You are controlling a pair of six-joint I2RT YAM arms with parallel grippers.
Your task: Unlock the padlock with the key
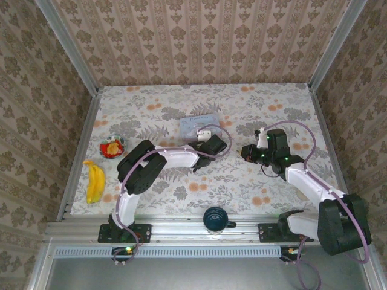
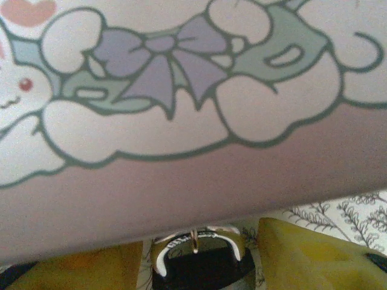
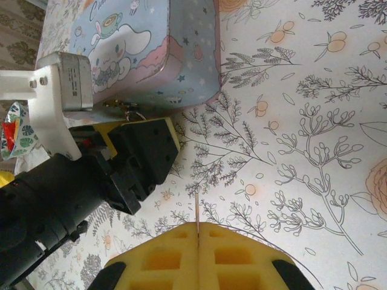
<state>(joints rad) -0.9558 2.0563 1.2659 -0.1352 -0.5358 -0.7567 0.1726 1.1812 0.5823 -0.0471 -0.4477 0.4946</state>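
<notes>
tiny dark padlock with silvery shackle (image 2: 193, 269) sits just beside the pale blue cartoon-printed tin (image 2: 181, 151), between the left tool's (image 1: 213, 144) yellow pads (image 2: 308, 260); grip cannot be told. right tool (image 3: 198, 232), right of the tin, pinches a thin silvery key (image 3: 197, 214).

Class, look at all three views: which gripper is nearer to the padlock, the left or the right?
Left. The padlock sits between the fingers of the left gripper, beside the pale blue tin. The right gripper is off to the right, apart from it, pinching the key.
</notes>
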